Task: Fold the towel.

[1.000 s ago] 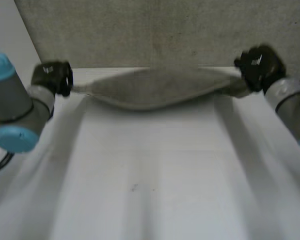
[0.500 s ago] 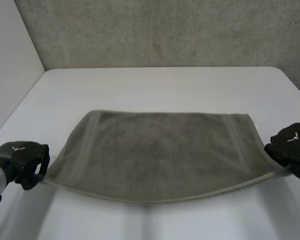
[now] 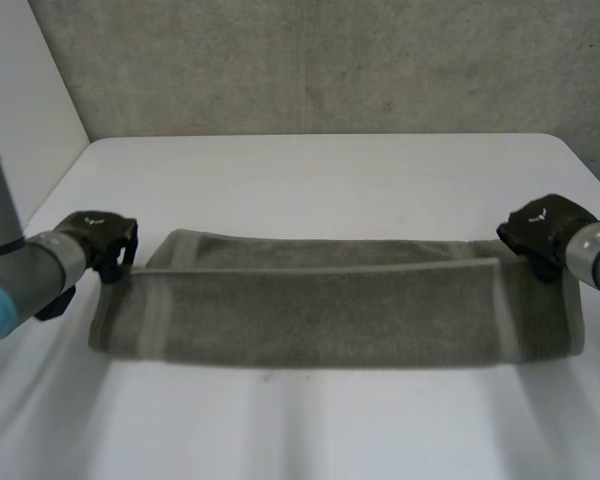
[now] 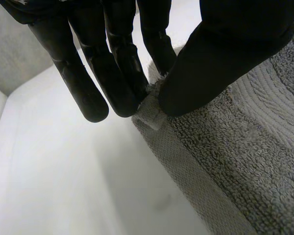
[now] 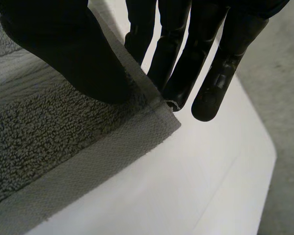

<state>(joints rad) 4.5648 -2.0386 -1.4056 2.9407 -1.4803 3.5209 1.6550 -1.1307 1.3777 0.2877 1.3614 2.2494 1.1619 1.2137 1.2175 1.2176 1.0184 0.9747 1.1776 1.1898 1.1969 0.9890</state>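
Between the thumb and straight fingers (image 4: 120, 83) of the left hand (image 4: 235, 54), a corner of the grey towel (image 4: 245, 161) is pinched, its hemmed edge caught at the fingertips. The right hand (image 5: 63, 54) does the same at the opposite end: its thumb presses down on the cloth and its fingers (image 5: 174, 73) sit behind the hem, nipping that corner. From the head view, the left hand (image 3: 95, 240) sits at the towel's left end and the right hand (image 3: 542, 232) at its right end, both low at the far side of the cloth. The towel (image 3: 330, 315) is being folded into a long band across the white table (image 3: 320, 180), its upper layer held up between the hands just short of the far edge, so a strip of the lower layer shows. A rough grey wall (image 3: 330, 60) stands behind the table.
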